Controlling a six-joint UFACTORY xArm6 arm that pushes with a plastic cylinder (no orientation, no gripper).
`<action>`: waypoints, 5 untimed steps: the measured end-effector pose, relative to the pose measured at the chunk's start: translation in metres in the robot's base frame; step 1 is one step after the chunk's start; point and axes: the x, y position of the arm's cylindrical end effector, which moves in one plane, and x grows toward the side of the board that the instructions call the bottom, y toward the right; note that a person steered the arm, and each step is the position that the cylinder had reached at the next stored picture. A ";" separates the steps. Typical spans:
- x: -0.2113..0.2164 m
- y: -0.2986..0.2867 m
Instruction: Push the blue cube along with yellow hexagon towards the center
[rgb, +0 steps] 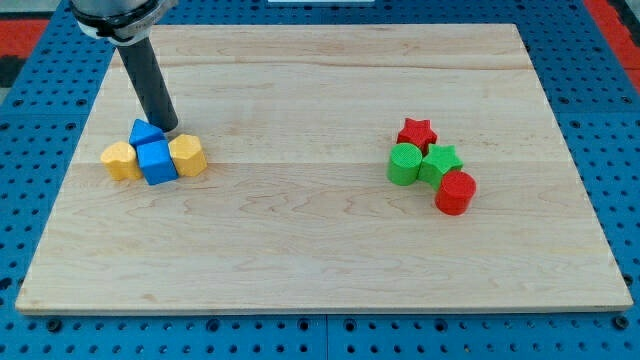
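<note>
Rod slants down from the view's top left; my tip (167, 131), a jawless end effector gripping nothing, touches the blue block (146, 133) behind the blue cube (157, 162), flanked by yellow blocks (121, 160) and yellow hexagon (188, 155) on the tabletop (300, 230).

A straight, smooth, dark grey cylindrical rod (148, 85) is showing, matte with a faint sheen along one side. Its top is joining a wider, rounded metallic grey housing (112, 14). My tip (168, 131) is ending plain and blunt.
</note>
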 end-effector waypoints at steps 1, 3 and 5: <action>-0.036 -0.011; -0.017 -0.113; 0.092 -0.108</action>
